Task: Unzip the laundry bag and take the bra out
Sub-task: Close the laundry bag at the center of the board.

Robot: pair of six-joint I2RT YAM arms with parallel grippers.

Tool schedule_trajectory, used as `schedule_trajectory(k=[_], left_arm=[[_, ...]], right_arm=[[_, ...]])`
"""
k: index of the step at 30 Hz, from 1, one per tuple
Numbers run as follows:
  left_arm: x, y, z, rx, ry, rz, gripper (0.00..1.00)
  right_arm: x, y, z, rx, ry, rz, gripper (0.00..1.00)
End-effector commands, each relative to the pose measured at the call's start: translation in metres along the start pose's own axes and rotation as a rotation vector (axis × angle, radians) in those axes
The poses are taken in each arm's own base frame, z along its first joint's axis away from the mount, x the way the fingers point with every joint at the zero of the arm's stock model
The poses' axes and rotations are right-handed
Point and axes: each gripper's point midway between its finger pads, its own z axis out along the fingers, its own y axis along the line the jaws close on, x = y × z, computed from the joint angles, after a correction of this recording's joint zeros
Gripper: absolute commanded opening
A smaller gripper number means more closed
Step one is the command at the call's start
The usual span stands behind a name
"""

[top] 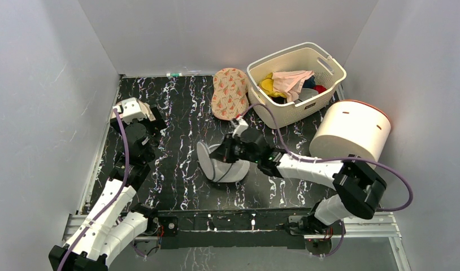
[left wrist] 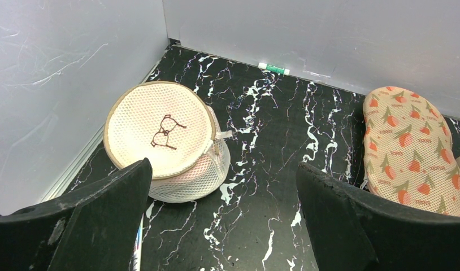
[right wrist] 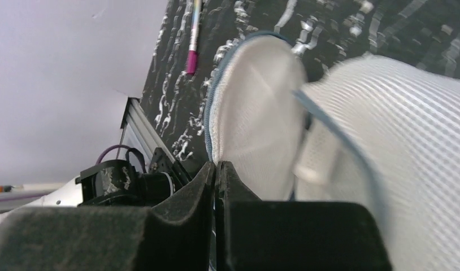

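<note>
The laundry bag lies on its side mid-table, white mesh with a greyish-blue rim. Its round lid stands swung open to the left. In the right wrist view the lid and the mesh body meet. My right gripper is shut on the lid's rim; it also shows in the top view. My left gripper is open and empty above the table's far left. The bra is hidden.
A second round white bag with a bra drawing sits by the left wall. A peach patterned pad lies at the back. The cream basket of clothes and a white cylinder stand on the right. A green marker lies by the back wall.
</note>
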Motion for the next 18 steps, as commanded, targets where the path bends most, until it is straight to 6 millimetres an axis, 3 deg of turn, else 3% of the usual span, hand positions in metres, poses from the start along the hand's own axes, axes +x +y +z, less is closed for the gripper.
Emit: schedule_trajectory(k=[1,8,14,18], left_arm=[[-0.006,-0.002,0.000,0.007,-0.018,-0.018,0.98],[-0.004,-0.003,0.001,0.011,-0.012,-0.016,0.98],[-0.003,-0.005,0.002,0.016,-0.007,-0.016,0.98],[-0.002,-0.005,0.002,0.018,-0.005,-0.016,0.98]], right_arm=[[-0.031,0.005,-0.028,-0.102,-0.110,0.178,0.00],[-0.031,-0.066,-0.061,0.123,-0.232,0.231,0.00],[0.002,-0.133,-0.071,0.344,-0.199,0.193,0.00],[0.017,-0.163,-0.076,0.436,-0.177,0.185,0.00]])
